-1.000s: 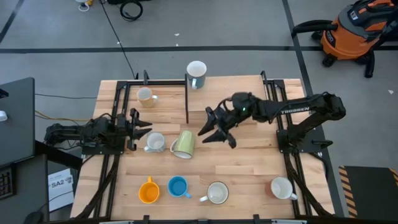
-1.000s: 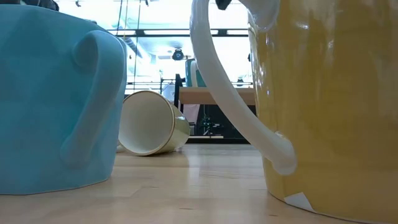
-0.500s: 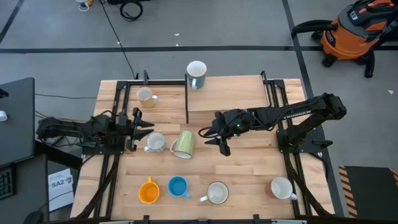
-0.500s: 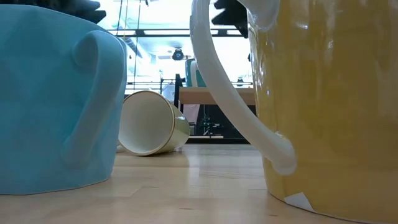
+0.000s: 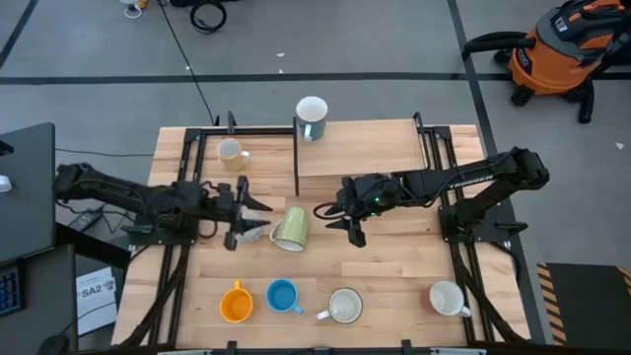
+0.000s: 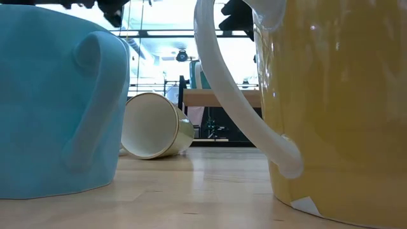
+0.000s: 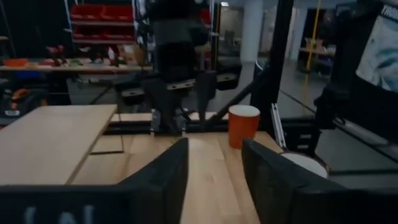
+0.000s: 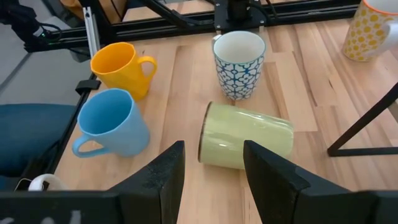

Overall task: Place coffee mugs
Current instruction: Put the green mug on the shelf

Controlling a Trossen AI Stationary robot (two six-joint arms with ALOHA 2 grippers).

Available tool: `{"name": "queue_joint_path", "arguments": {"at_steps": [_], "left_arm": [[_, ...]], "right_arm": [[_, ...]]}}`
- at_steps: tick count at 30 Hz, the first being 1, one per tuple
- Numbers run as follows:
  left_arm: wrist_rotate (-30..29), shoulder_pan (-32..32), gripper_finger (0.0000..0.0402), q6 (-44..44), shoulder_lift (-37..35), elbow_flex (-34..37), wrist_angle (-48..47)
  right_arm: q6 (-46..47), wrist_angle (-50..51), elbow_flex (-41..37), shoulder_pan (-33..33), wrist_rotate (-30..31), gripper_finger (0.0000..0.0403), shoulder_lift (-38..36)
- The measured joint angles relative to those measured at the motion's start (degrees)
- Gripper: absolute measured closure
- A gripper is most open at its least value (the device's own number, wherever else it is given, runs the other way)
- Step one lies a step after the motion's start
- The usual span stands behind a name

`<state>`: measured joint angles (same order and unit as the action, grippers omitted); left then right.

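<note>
A pale green mug (image 5: 289, 228) lies on its side mid-table, its mouth (image 6: 149, 126) turned toward the near edge. A white mug with a blue pattern (image 8: 239, 56) stands upright just to its left. My left gripper (image 5: 253, 223) hovers open over that patterned mug and points level toward the table's right. It hides most of the mug in the high view, and nothing is between its fingers (image 7: 163, 180). My right gripper (image 5: 340, 223) hangs open right of the green mug, slanting down at it, fingers (image 8: 169, 174) apart.
Upright mugs along the near edge: orange (image 5: 235, 303), blue (image 5: 283, 296), cream (image 5: 344, 307), and a reddish-brown one (image 5: 449, 298) at the right. A dotted cream mug (image 5: 232, 153) and a teal mug (image 5: 312, 116) stand at the far side beside a thin dark post (image 5: 296, 158).
My left gripper has risen and gone toward the table's right, from the left rail to above the patterned mug. My right gripper tipped its fingers downward toward the green mug and drew slightly nearer, then held still. No mug has moved.
</note>
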<state>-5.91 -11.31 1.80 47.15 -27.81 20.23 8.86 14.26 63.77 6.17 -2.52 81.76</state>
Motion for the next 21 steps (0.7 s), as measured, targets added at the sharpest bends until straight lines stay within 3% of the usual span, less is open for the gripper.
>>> {"name": "queue_joint_path", "arguments": {"at_steps": [4, 8, 15, 21], "left_arm": [[0.0, -2.1, 0.0192, -0.2, 5.9, -4.8, -3.1], [-1.3, -5.3, 0.0174, -2.8, 11.0, -10.1, -12.1], [-15.8, -11.1, 0.0173, -9.9, 19.2, -16.9, -24.3], [-19.8, -12.5, 0.0173, -10.4, 24.4, -17.7, -24.9]], "right_arm": [[0.0, 0.0, 0.0, 0.0, 0.0, 0.0233, 0.0], [0.0, 0.0, 0.0, 0.0, 0.0, 0.0233, 0.0], [0.0, 0.0, 0.0, 0.0, -0.1, 0.0233, 0.0], [0.0, 0.1, 0.0, 0.0, -0.1, 0.0233, 0.0]]}}
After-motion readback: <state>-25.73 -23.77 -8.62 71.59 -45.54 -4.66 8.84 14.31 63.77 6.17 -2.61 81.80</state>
